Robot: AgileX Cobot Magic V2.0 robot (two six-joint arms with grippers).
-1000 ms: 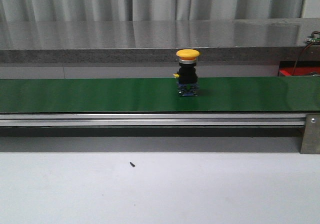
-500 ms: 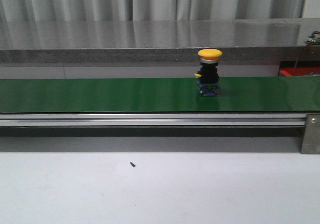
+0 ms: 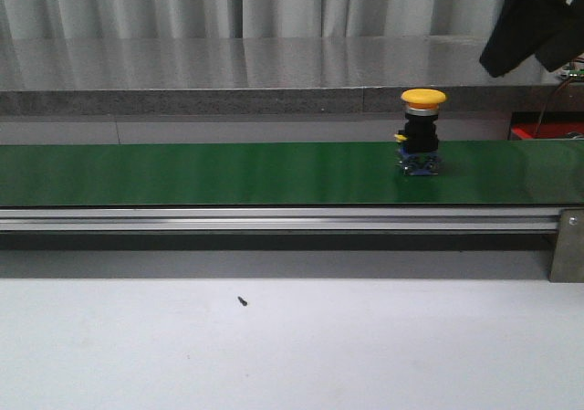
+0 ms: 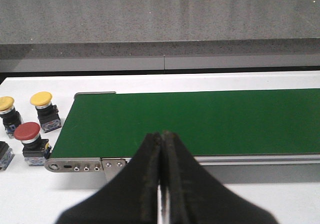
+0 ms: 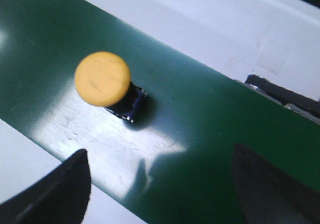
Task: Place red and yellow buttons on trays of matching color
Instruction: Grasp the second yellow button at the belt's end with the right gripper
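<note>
Three yellow buttons (image 3: 422,129), one red button (image 4: 29,138)

A green conveyor belt (image 3: 228,173) runs before a grey counter (image 3: 237,72).

A yellow-capped button (image 3: 422,131) with a black body and blue base stands on the dark green belt (image 3: 182,174), edged by a silver rail (image 3: 274,218) over a white desk (image 3: 365,346), while beside the belt's end sit two yellow-capped buttons (image 4: 44,110) and a red one (image 4: 31,142).

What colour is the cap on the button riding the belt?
Yellow cap, clearest in the right wrist view.
</note>
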